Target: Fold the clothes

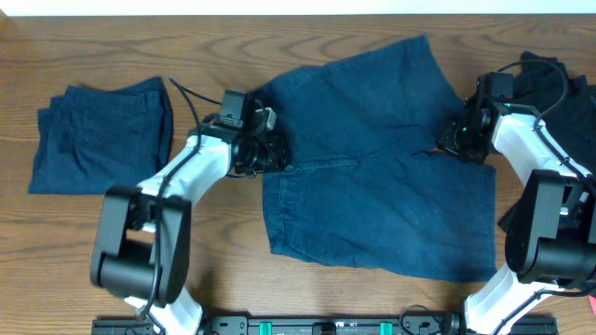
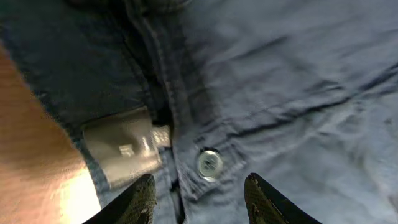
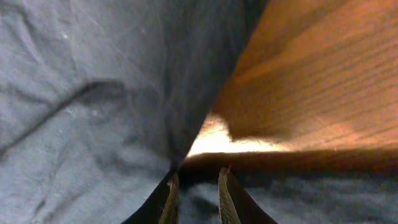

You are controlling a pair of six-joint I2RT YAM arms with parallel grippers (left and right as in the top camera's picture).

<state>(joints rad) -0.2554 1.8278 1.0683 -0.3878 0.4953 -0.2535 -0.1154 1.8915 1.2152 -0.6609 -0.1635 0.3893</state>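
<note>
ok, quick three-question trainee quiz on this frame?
1. True or false: the dark navy cotton shorts are already folded in half.
2. What lies on the brown wooden table beyond the left arm? A folded navy garment; B white box; C coral towel.
3. Fill in: the left tool stands open over the shorts' silver metal ____.
Key: 1 false; 2 A; 3 button.

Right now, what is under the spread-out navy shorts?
Wooden table shows along the edges of the navy shorts, and beside their hem in the right wrist view. Whatever lies beneath the cloth itself is covered.
</note>
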